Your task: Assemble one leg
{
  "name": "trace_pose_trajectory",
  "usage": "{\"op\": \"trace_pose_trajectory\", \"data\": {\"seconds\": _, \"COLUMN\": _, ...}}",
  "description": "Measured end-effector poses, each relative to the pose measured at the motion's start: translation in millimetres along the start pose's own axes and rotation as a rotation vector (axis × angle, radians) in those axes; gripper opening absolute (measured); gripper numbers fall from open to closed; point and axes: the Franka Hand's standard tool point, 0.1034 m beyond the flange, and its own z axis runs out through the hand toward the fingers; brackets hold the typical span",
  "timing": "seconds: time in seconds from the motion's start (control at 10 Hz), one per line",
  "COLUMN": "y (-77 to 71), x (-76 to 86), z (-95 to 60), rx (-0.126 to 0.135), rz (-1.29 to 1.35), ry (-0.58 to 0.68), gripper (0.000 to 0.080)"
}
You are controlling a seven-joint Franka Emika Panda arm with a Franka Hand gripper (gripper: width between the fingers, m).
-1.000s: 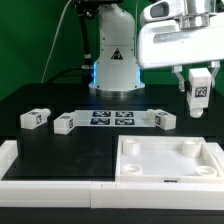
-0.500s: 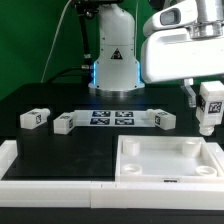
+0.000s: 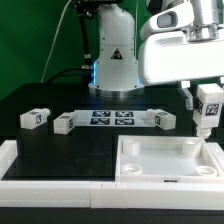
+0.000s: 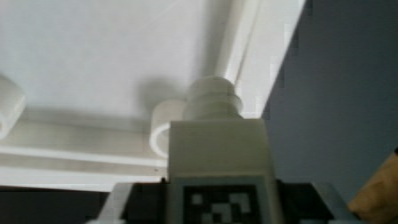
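Observation:
My gripper (image 3: 207,106) is shut on a leg (image 3: 208,110), a small white block with a black-and-white tag, held upright above the far right corner of the large white tray (image 3: 170,160). In the wrist view the leg (image 4: 217,140) points down between my fingers (image 4: 134,205) at the tray's corner (image 4: 125,90), near a round socket. Three more legs lie on the black table: one at the exterior view's left (image 3: 36,118), one beside it (image 3: 64,123), one at the right of the marker board (image 3: 163,120).
The marker board (image 3: 112,118) lies flat mid-table. A white frame (image 3: 50,185) borders the table's near and left sides. The robot base (image 3: 115,60) stands behind, before a green backdrop.
The gripper with the leg has moved to the exterior view's right and slightly down, from over the table to above the tray's far right corner. In the last half second it barely moved.

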Motion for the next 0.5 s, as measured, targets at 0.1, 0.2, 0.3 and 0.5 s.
{"op": "trace_pose_trajectory", "data": {"seconds": 0.1, "y": 7.1, "x": 5.6, "z": 7.1, "rx": -0.004, "rz": -0.035, "ry": 0.002, "gripper": 0.0288}}
{"op": "trace_pose_trajectory", "data": {"seconds": 0.2, "y": 9.5, "x": 12.0, "z": 12.7, "rx": -0.004, "rz": -0.053, "ry": 0.007, "gripper": 0.0288}}
{"op": "trace_pose_trajectory", "data": {"seconds": 0.3, "y": 11.5, "x": 18.5, "z": 17.5, "rx": -0.005, "rz": -0.079, "ry": 0.012, "gripper": 0.0288}}
{"op": "trace_pose_trajectory", "data": {"seconds": 0.5, "y": 18.7, "x": 32.7, "z": 24.7, "rx": -0.017, "rz": -0.104, "ry": 0.058, "gripper": 0.0288}}
